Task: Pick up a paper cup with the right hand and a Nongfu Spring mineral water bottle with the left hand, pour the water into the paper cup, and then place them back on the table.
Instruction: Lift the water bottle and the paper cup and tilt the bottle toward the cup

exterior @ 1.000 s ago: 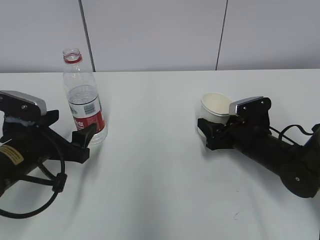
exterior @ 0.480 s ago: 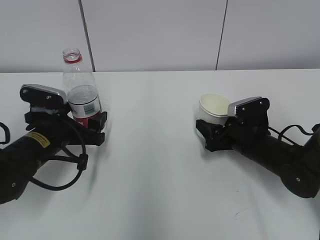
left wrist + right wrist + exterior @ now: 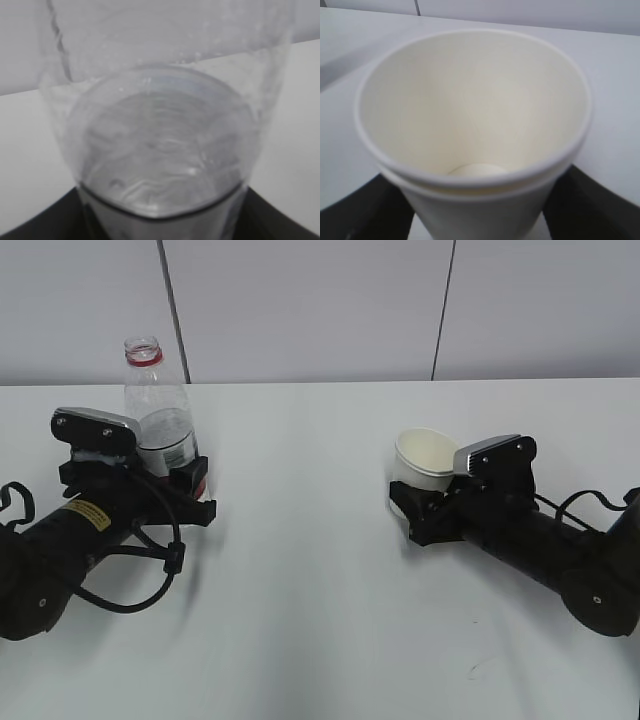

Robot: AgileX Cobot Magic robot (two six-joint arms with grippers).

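On the left side of the white table (image 3: 320, 540) the Nongfu Spring mineral water bottle (image 3: 160, 420) stands upright, cap off, red ring at its neck, with water filling roughly its lower half. The left hand (image 3: 190, 485) has its two black fingers either side of the bottle's lower body, hiding most of the red label; they look pressed against the plastic, and in the left wrist view the bottle (image 3: 160, 130) fills the frame with dark finger edges at both bottom corners. A yellow sticker and a looped black cable sit on that arm behind the gripper.

Well apart, on the right side, the paper cup (image 3: 425, 458) is about upright, its cream inside showing. The right hand (image 3: 415, 510) is clamped on its lower wall; the right wrist view shows the cup (image 3: 470, 135) empty, black fingers flanking its base. Whether the cup's bottom touches the table I cannot tell.

A plain grey panelled wall (image 3: 320, 310) runs behind the table
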